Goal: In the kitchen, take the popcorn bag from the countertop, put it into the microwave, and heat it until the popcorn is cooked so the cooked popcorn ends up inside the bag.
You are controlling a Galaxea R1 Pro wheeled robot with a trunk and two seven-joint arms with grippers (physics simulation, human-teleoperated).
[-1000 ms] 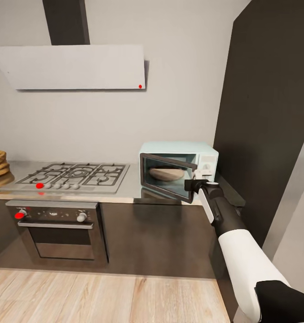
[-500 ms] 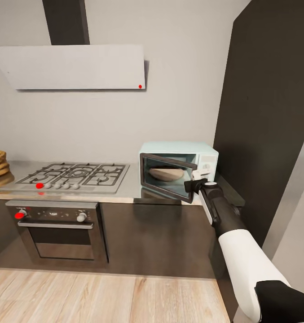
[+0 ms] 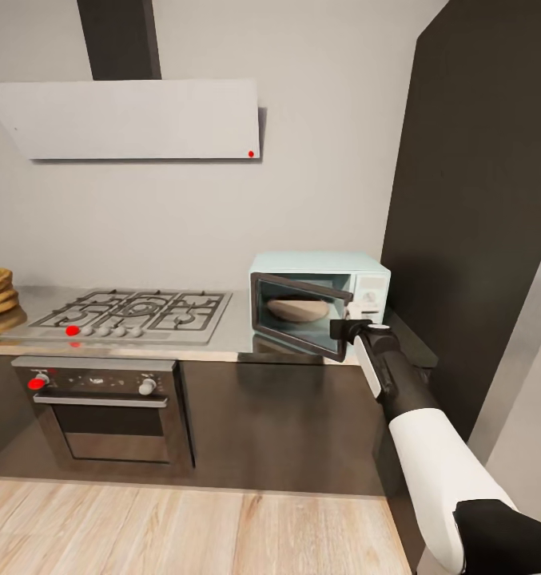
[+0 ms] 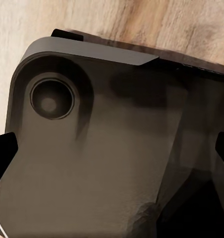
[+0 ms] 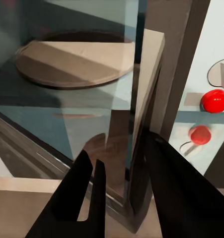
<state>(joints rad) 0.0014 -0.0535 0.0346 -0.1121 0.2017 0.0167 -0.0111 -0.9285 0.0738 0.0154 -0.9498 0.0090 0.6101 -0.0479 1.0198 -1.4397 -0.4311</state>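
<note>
The microwave (image 3: pixel 320 302) is seen on the tabletop (image 3: pixel 236 335), right of the gas hob (image 3: pixel 133 313), its door (image 3: pixel 296 316) ajar. The right claw (image 3: pixel 348 326) is held at the door's free edge; in the right wrist view its fingers (image 5: pixel 164 188) are parted astride the door edge (image 5: pixel 141 124), contact uncertain. A round tan turntable is seen inside. The left claw's state cannot be told.

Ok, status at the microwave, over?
Right gripper straddling the free edge of the microwave door, door ajar. Left gripper state unclear. Microwave: turntable visible inside, no popcorn bag seen on it. Nothing blocking the door's swing.
</note>
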